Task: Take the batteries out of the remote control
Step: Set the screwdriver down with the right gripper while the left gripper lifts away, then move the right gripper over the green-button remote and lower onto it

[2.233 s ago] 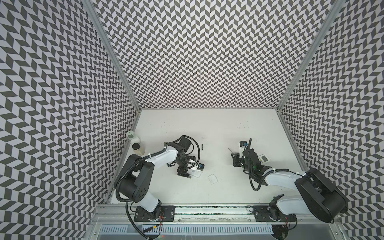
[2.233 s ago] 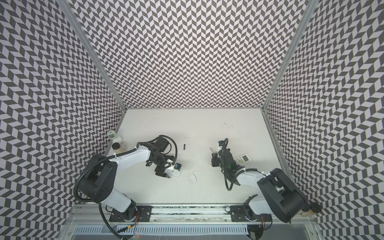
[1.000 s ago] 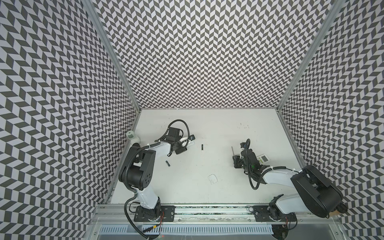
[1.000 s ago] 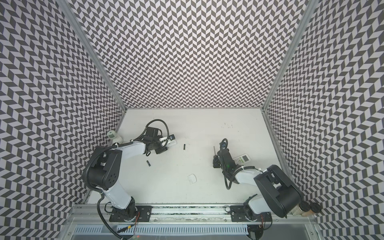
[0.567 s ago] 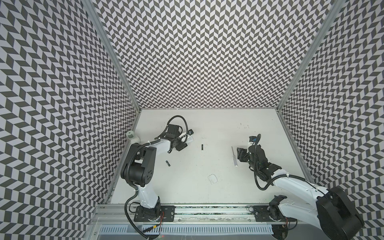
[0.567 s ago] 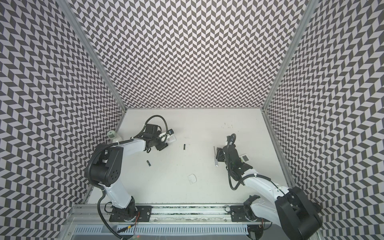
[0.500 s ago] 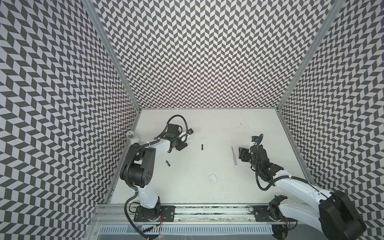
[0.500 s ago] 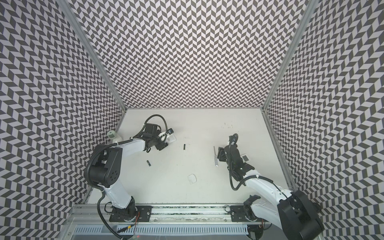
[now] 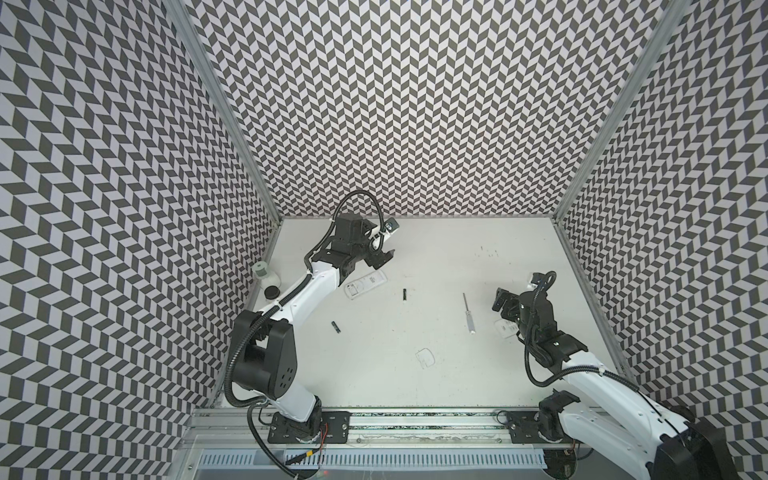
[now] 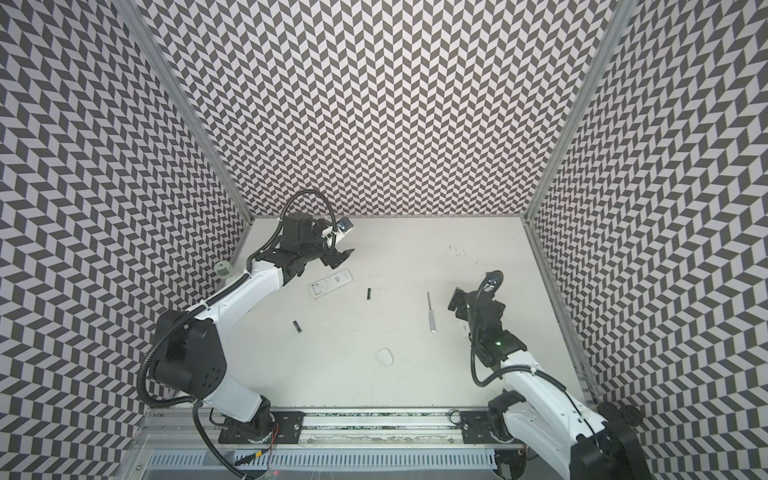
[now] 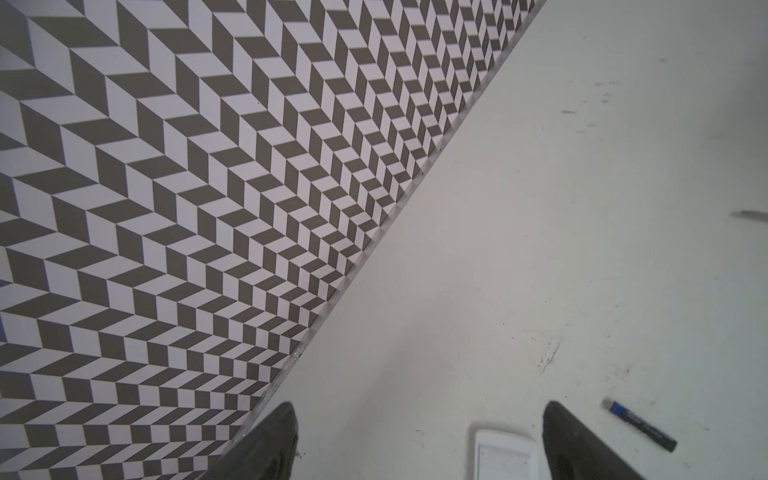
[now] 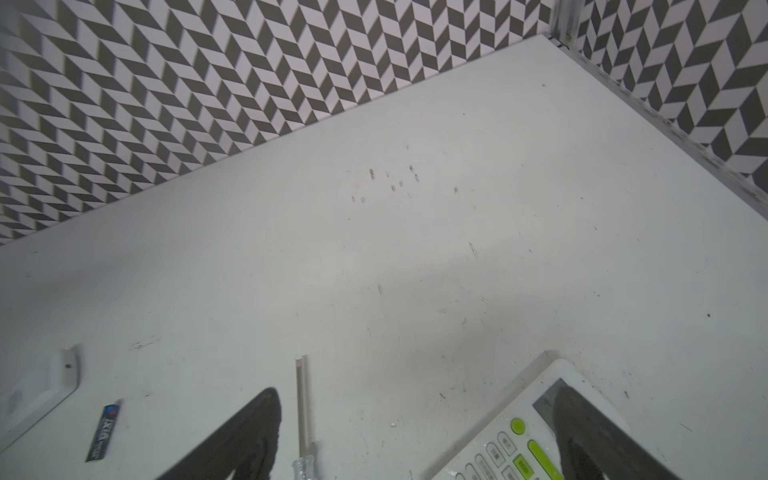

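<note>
Here, against the left wall, 2 small jars point(image 9: 262, 270) stand side by side. What they hold is too small to tell, and in a top view the left arm hides all but 1 point(image 10: 224, 269).

The left gripper point(image 9: 381, 259) hangs above the table point(image 9: 457, 257) near the back wall. Its fingers point(image 11: 270, 444) are spread wide and hold nothing, and the left wrist view cuts both off at the frame edge. Just in front of it the remote point(image 9: 365, 284) lies flat, clear of the gripper. The left wrist view catches only a corner of the remote point(image 11: 505, 457), and whether its bay holds anything I cannot tell.

The front battery point(image 9: 336, 326), black, lies on the table beside the left arm. The back battery point(image 9: 404, 294) lies just right of the remote, not touching it, and the left wrist view shows it black with a blue end point(image 11: 640, 424).

A clear cover point(image 9: 425, 357) lies toward the front middle, faint against the white top.

The screwdriver point(image 9: 468, 307) lies right of centre, with its tip toward the back wall. The right wrist view cuts off most of its clear handle.

The right gripper point(image 9: 500, 305) hovers just right of it, spread wide, with nothing between its fingers point(image 12: 241, 436). A second remote point(image 9: 505, 340) lies mostly hidden under the right arm. The right wrist view shows its green buttons, with 1 finger covering part of its screen.
</note>
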You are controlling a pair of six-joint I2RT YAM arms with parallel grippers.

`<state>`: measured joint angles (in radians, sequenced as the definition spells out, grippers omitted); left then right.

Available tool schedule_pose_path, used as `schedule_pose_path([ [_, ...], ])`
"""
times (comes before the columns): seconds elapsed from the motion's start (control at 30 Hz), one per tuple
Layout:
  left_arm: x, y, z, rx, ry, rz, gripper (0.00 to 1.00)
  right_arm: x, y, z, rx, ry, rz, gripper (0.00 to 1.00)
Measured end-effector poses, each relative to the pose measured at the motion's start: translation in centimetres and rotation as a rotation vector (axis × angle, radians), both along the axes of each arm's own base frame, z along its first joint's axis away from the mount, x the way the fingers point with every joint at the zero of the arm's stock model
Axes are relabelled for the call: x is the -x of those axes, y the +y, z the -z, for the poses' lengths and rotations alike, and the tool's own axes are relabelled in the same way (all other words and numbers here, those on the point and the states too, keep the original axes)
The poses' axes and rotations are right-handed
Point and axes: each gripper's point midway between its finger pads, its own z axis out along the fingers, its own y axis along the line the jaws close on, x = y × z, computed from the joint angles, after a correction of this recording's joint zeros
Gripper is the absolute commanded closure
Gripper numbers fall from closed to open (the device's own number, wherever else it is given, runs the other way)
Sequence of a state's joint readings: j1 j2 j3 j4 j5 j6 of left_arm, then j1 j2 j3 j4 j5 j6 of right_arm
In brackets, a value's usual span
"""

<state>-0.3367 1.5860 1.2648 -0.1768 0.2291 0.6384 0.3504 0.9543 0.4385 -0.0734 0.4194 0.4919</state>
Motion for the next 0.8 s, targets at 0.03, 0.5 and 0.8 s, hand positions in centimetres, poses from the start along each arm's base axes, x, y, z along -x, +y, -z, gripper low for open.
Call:
schedule_pose_path([
  [0.03, 0.2, -0.3, -0.5, 0.021, 0.004, -0.001, 0.00, -0.1, -0.2, 0.3, 0.005, 0.019, 0.008, 0.01],
  [0.5, 5.4, -1.4, 3.1, 0.302, 0.284, 0.006, 0.00, -0.6, -1.5, 2.4, -0.011, 0.181, 0.087, 0.01],
  [0.8, 6.6, 1.3, 5.2, 0.432, 0.364, -0.048, 0.00, -0.1, -1.9, 3.7, -0.078, 0.230, 0.131, 0.01],
])
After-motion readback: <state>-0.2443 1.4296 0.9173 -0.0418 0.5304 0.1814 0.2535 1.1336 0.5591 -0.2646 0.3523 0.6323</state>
